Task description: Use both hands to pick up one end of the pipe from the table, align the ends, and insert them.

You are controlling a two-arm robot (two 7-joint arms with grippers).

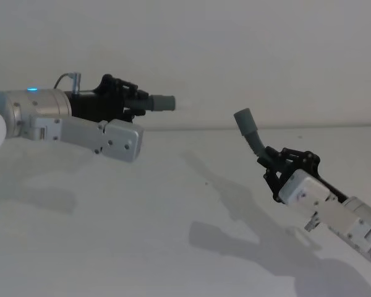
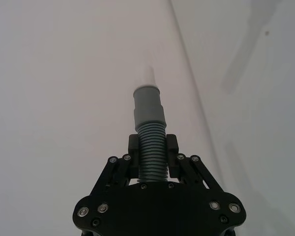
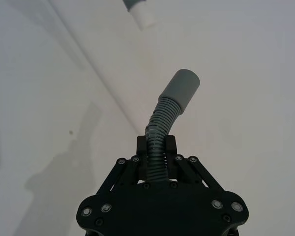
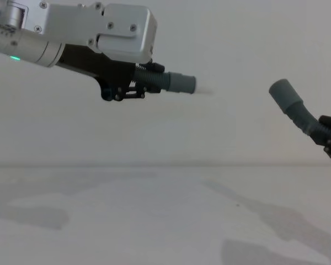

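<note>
Head view: the black pronged left gripper [image 1: 131,99] pinches the short dark grey ribbed hose piece [image 1: 154,103] in the air at the flat white table's [image 1: 142,235] far edge, left side. The black pronged right gripper [image 1: 271,162] pinches the longer curved grey ribbed hose piece [image 1: 252,133] toward the right edge.
Left wrist view: fingers [image 2: 133,145] clamp the ribs, and the white-tipped cuff [image 2: 148,105] juts forward.
Right wrist view: ribs are clamped, and the socket cuff [image 3: 183,89] bends aside.
Chest view: the cuffs face each other, apart, above the table.

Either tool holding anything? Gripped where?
Left tool clamps the short straight dark grey ribbed hose on its ribs, behind the cuff. Right tool clamps the curved dark grey ribbed hose on its ribs too.
</note>
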